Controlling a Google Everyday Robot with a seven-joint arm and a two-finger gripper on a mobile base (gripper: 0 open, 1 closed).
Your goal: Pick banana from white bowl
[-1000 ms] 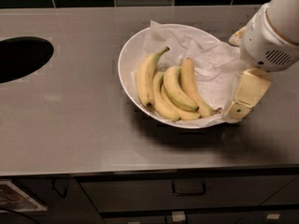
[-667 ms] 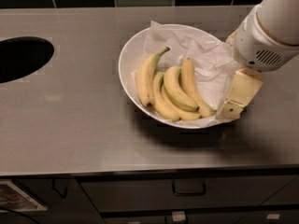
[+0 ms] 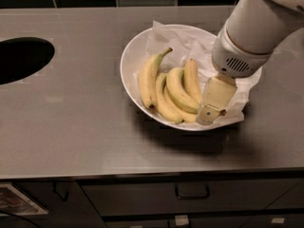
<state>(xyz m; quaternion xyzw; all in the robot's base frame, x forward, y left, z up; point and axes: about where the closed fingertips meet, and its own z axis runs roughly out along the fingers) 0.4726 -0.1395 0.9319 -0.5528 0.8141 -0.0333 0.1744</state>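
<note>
A wide white bowl (image 3: 132,56) stands on the grey counter, lined with crumpled white paper (image 3: 190,44). Several yellow bananas (image 3: 173,91) lie side by side in it, stems pointing to the back. My gripper (image 3: 211,109) hangs from the white arm at the upper right, over the bowl's right front part, just right of the bananas. Its tan finger (image 3: 216,99) points down toward the bowl's front rim, close to the rightmost banana (image 3: 192,80).
A dark round opening (image 3: 21,58) is cut in the counter at the far left. Dark tiles run along the back wall. Drawers with a handle (image 3: 192,192) sit below the counter's front edge.
My arm and gripper have moved left, from the bowl's right rim to over the bowl beside the bananas. The bananas and bowl have not moved.
</note>
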